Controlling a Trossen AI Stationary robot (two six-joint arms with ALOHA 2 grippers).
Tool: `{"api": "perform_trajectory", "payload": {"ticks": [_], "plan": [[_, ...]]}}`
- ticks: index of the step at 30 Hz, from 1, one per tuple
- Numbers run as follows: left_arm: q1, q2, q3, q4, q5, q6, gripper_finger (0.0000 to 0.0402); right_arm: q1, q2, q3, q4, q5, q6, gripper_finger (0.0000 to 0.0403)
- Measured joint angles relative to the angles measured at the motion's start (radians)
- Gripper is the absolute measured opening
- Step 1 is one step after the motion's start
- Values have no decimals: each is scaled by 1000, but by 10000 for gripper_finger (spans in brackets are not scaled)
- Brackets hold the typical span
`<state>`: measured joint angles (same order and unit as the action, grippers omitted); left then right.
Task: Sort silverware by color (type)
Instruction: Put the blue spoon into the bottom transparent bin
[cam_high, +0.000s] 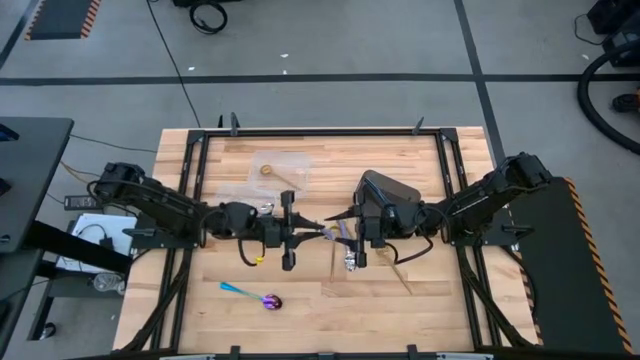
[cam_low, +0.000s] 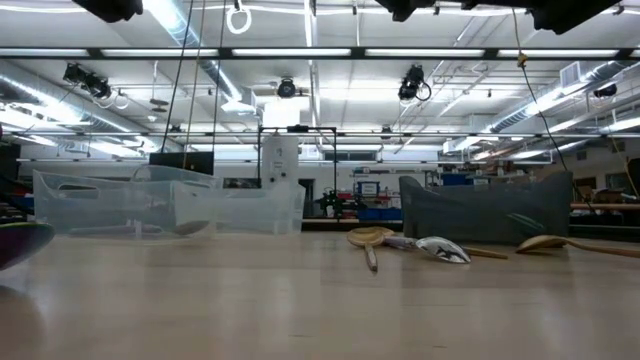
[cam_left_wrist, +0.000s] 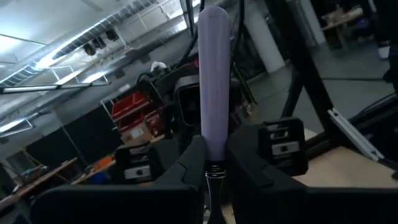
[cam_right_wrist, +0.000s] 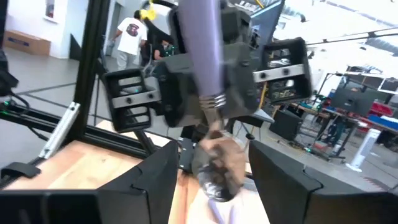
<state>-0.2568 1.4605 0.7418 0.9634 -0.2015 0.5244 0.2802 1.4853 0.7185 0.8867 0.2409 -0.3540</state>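
Two grippers meet over the middle of my table, tip to tip, with one spoon between them. My left gripper (cam_high: 318, 232) is pinching a spoon with a lilac handle (cam_left_wrist: 212, 81); in the left wrist view its fingers (cam_left_wrist: 186, 163) press on the dark neck just below that handle, which points upward. My right gripper (cam_high: 338, 222) faces it with its fingers (cam_right_wrist: 152, 177) spread wide, and in the right wrist view the spoon's shiny bowl (cam_right_wrist: 217, 167) sits in the gap between them. I cannot tell whether either finger touches the bowl.

Near the front edge of the table (cam_high: 420, 300), on the left, lies a purple spoon with a teal handle (cam_high: 250, 294). Just beneath the right gripper a silver spoon (cam_low: 440, 249) lies on the wood, with gold spoons (cam_low: 368, 240) beside it and another gold one (cam_high: 397, 271) to its right. A clear plastic container (cam_high: 278, 170) sits toward the back of the table and holds something gold. A dark grey bin (cam_high: 388, 188) stands just behind the right gripper.
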Motion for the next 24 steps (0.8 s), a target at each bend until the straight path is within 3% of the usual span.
{"api": "perform_trajectory", "payload": {"ticks": [9, 15, 24], "plan": [[11, 74, -4, 100, 18, -47, 46, -38, 1, 0, 1, -85, 79, 201], [14, 122, -2, 199, 23, -44, 46, -40, 2, 0, -23, -88, 84, 194], [15, 125, -1, 185, 25, -54, 46, -40, 2, 0, -21, -104, 68, 141]]}}
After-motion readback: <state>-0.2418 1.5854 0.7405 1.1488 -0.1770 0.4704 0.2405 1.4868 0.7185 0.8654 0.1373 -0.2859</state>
